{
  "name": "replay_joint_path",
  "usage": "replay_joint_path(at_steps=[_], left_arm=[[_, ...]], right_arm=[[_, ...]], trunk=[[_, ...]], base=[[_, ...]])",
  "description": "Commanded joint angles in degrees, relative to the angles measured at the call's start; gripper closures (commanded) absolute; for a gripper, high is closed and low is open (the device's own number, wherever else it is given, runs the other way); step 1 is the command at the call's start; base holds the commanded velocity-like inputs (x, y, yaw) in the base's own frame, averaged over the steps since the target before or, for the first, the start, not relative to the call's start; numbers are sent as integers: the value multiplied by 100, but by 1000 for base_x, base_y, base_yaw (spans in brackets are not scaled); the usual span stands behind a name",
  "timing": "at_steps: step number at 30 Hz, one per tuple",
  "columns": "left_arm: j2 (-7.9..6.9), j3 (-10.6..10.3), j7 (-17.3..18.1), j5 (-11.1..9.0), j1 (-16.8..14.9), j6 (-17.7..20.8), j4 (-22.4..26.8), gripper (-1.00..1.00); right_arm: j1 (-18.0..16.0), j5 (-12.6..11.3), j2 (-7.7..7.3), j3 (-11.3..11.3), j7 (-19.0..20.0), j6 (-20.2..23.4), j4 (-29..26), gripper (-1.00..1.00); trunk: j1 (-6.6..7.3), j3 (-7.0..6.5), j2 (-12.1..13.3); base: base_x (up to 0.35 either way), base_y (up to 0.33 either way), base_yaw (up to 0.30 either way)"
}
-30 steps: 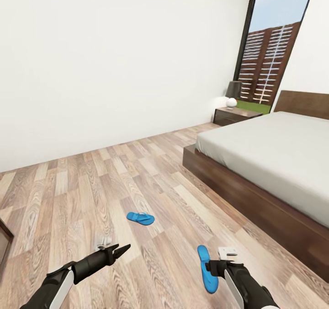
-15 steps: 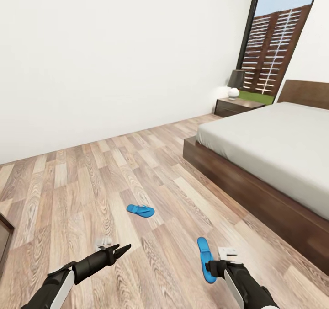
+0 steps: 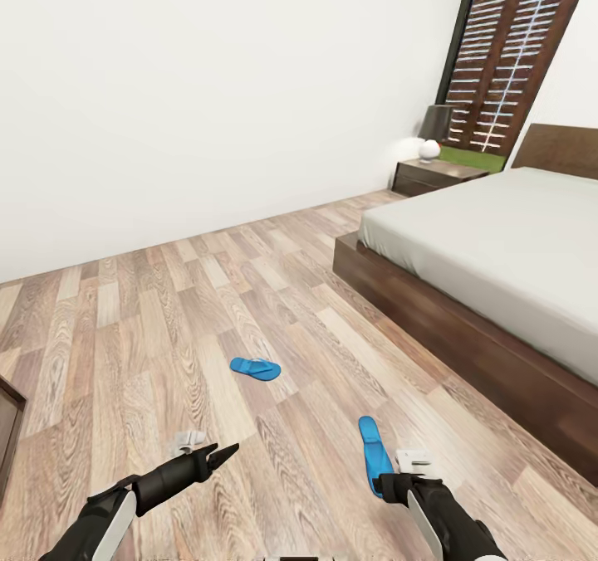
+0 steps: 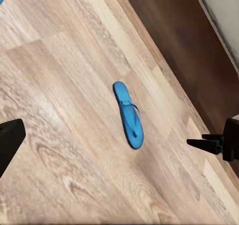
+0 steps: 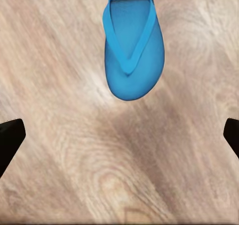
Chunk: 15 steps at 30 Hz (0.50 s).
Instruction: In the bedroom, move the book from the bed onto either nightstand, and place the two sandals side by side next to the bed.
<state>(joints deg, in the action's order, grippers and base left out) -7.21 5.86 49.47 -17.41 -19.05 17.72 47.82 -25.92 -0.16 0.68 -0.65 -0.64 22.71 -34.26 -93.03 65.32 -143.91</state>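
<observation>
Two bright-blue sandals lie on the wood floor, well apart from each other. One sandal (image 3: pixel 255 368) lies mid-floor. The other sandal (image 3: pixel 375 454) (image 4: pixel 129 116) (image 5: pixel 132 60) lies just ahead of my right gripper (image 3: pixel 389 485), which is open; its fingertips (image 5: pixel 10 140) stand wide apart with bare floor between them. My left gripper (image 3: pixel 221 455) is open too and holds nothing, short of the first sandal. The bed (image 3: pixel 498 237) stands at the right with a bare pale mattress. A nightstand (image 3: pixel 432 175) is beside its headboard. The book is out of view.
A dark-shaded lamp (image 3: pixel 435 128) stands on the nightstand. A tall dark-framed window (image 3: pixel 515 55) is behind it. The bed's dark wooden frame (image 3: pixel 432 320) runs along the floor at the right. A dark piece of furniture (image 3: pixel 7 428) shows at the left edge.
The whole picture has shifted: bed, window and sandals sit higher, so the camera has moved. Both arms keep their place in the view. The sandals have not moved on the floor.
</observation>
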Motion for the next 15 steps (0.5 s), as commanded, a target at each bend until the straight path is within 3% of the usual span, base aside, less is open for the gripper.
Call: replay_joint_path(at_steps=[1, 15], left_arm=[[0, 3, 16, -43, -1, 56, 0, -100], [0, 3, 18, -48, -2, 56, 0, -100]], right_arm=[[-1, -2, 12, -6, -7, 32, -10, -100], [-1, -2, 107, -6, -7, 23, -10, -100]], trunk=[[-1, 28, -4], [-37, 338, -22]], base=[[0, 0, 0], [0, 0, 0]])
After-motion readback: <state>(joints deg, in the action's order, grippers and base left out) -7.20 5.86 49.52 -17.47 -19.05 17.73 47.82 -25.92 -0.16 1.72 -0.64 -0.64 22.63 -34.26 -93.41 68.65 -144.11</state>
